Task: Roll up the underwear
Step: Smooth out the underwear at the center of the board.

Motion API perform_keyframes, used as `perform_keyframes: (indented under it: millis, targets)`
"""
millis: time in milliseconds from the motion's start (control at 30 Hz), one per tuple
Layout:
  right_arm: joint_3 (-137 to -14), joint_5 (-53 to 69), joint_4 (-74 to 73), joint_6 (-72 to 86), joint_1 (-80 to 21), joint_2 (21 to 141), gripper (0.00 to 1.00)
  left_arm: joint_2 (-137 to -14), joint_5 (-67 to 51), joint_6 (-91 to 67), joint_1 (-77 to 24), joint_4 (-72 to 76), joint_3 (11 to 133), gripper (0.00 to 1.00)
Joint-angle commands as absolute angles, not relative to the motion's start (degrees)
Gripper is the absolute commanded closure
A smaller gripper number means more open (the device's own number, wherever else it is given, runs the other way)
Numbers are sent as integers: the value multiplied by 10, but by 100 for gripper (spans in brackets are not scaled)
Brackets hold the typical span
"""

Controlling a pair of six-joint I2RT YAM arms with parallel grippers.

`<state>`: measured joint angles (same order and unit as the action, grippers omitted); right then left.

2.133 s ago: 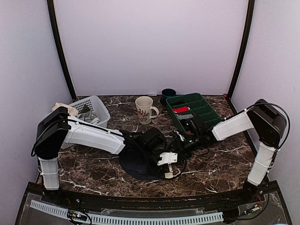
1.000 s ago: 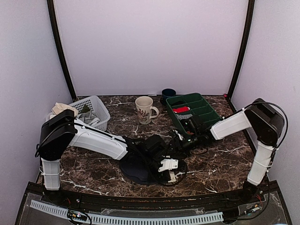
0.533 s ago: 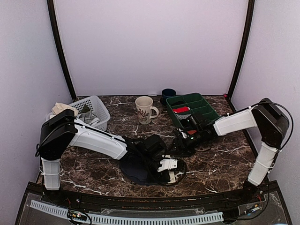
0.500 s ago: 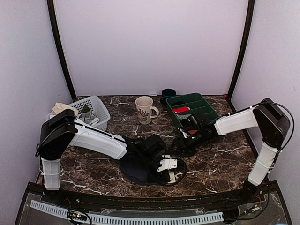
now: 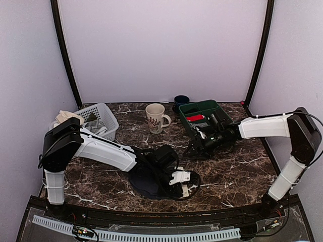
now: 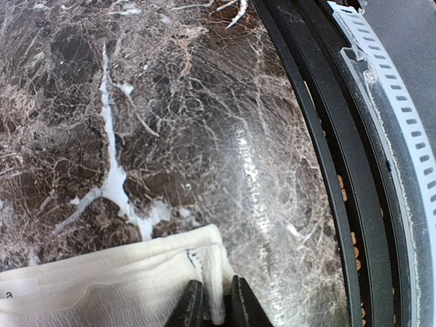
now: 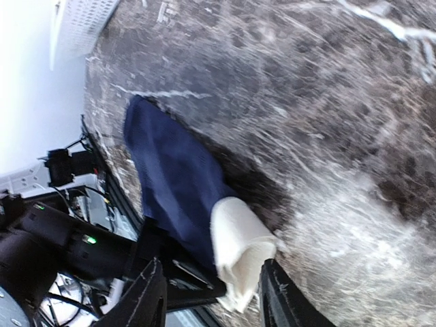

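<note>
**Navy underwear lying at the counter's near edge, left end effector pinching its waistband**

The underwear [image 5: 149,180] is lying on the dark marble counter [image 5: 237,171], near the front edge and a little left of centre. Its navy cloth is spreading out flat, and its cream-white waistband [image 6: 102,293] is sitting on the right-hand side, doubled over into a thick fold. The left end effector [image 6: 216,310] is reaching down low to that fold. Its fingers are standing only narrowly apart, with the corner of the waistband caught between them.

The right end effector [image 7: 210,296] is hovering apart from the garment, farther back and to the right, beside the near corner of the green tray [image 5: 225,117]. Its fingers are standing wide apart and gripping nothing, and its camera is looking across the counter at the underwear.

Behind the garment, a cream mug [image 5: 155,117] is standing upright near the middle of the counter. A dark blue cup [image 5: 181,101] is sitting behind it at the back wall, and a white basket [image 5: 103,113] is resting at the back left.
</note>
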<state>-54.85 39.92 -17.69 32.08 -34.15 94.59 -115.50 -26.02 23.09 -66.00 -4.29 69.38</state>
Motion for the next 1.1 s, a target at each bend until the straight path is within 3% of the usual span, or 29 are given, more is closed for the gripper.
perform_keyframes:
  millis: [0, 367, 533, 733, 933, 1067]
  targets:
    - [-579, 432, -138, 347, -366, 948, 57, -1174, -257, 229, -659, -80, 686, 82]
    - [-566, 435, -92, 343, -419, 1035, 75, -1176, -250, 231, -659, -84, 688, 81]
    - [-555, 385, -131, 285, -409, 1108, 84, -1140, -218, 223, -657, -82, 678, 73]
    - [-550, 351, -162, 254, -407, 1117, 86, -1050, -170, 213, -652, -133, 678, 65]
    - [-539, 346, -148, 257, -407, 1113, 86, -949, -187, 113, -592, -80, 560, 66]
    - [-532, 341, -138, 264, -407, 1109, 87, -966, -169, 95, -579, -90, 538, 68]
